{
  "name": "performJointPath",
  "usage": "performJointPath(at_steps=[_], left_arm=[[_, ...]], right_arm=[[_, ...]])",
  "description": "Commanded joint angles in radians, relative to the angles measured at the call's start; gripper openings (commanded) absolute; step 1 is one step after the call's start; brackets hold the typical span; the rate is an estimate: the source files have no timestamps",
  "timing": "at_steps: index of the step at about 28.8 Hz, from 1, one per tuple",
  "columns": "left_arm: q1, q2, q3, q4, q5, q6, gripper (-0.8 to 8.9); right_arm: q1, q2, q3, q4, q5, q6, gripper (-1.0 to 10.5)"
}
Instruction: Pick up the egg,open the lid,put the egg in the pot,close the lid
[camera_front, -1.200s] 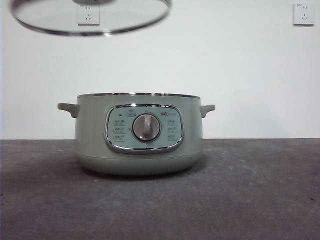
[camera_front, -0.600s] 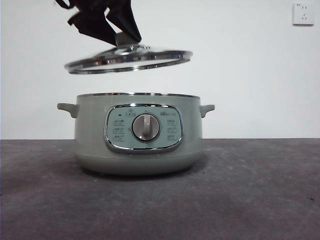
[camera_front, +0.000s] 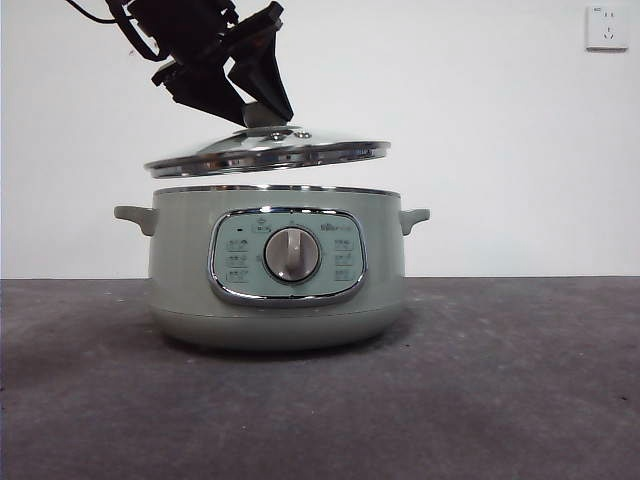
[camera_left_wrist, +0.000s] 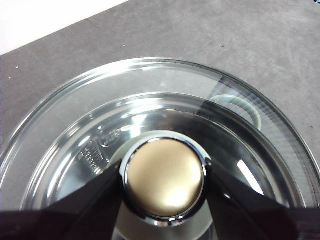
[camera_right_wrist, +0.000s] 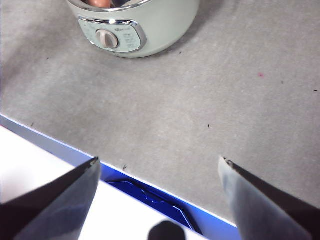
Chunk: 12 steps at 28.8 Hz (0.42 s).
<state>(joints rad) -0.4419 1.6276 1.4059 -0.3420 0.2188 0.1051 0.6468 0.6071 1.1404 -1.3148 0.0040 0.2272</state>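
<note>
The sage-green pot (camera_front: 278, 300) stands in the middle of the grey table, its dial facing the front view. Just above its rim hangs the glass lid (camera_front: 268, 150), slightly tilted with its left side lower and clear of the pot. My left gripper (camera_front: 258, 112) comes down from the upper left and is shut on the lid's knob (camera_left_wrist: 165, 177), one black jaw on each side of it. Through the lid's glass (camera_left_wrist: 150, 100) the pot's steel inside shows. The right gripper (camera_right_wrist: 159, 160) is open near the table's front edge, far from the pot (camera_right_wrist: 150, 30). A reddish-brown bit of the egg (camera_right_wrist: 99, 2) shows inside the pot.
A white wall with a socket (camera_front: 607, 27) stands behind the table. In the right wrist view the table's front edge (camera_right_wrist: 125, 167) runs along a blue strip with a white surface below it.
The lid has come down from the top left of the front view to just above the pot's rim, carried by the left gripper, and is still slightly tilted.
</note>
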Motion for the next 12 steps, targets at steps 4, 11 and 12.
performJointPath(at_steps=[4,11,12], left_arm=[[-0.018,0.034,0.008,0.053,-0.004,0.011,-0.08],[-0.024,0.043,0.008,0.031,-0.011,0.024,-0.08],[-0.024,0.044,0.008,0.022,-0.011,0.031,-0.08]], right_arm=[[0.002,-0.003,-0.008,0.006,0.005,0.017,4.1],[0.002,-0.003,-0.008,0.005,0.005,0.016,4.1],[0.002,-0.003,-0.008,0.005,0.005,0.016,4.1]])
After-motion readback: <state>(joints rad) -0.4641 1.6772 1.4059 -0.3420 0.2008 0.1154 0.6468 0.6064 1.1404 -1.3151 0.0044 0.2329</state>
